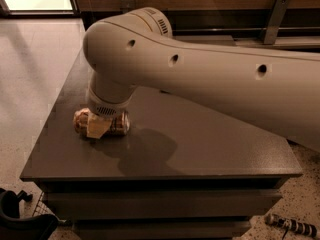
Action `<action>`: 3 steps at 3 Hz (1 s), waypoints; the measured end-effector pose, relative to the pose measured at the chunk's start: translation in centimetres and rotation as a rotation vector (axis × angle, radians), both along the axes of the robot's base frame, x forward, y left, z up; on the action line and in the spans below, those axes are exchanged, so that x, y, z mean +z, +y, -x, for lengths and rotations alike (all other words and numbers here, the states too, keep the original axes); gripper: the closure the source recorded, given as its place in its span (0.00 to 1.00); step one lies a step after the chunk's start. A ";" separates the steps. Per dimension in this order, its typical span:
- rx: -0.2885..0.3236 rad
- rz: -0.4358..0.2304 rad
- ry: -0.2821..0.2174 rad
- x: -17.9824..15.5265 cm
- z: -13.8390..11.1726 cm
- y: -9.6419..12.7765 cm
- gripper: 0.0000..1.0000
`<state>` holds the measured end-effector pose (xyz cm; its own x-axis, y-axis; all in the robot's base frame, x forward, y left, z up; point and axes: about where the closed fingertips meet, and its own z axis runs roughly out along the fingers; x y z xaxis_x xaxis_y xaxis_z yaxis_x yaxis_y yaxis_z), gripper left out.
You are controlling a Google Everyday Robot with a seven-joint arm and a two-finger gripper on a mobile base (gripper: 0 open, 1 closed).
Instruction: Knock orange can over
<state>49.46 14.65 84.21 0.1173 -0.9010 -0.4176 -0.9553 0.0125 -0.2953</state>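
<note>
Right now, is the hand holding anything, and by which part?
It cannot be told. The hand sits over the middle of the orange can, which lies on its side on the table; a real grip is not visible.

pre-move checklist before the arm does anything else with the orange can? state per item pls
1. Orange can looks to lie on its side: ok.
2. Can rests on the table, inside the left edge: ok.
3. Gripper is low over the can's middle, near the table's left side: ok.
4. Whether the gripper grips the can: cannot tell.
5. Far side of the table behind the arm, hidden from the camera: cannot tell.
</note>
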 end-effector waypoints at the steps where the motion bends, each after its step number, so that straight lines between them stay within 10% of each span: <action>1: 0.000 0.000 -0.003 0.2 0.1 0.0 0.29; 3: 0.001 0.000 -0.010 0.5 0.2 0.0 0.00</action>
<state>49.24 14.60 84.68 0.1219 -0.9009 -0.4166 -0.9524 0.0119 -0.3046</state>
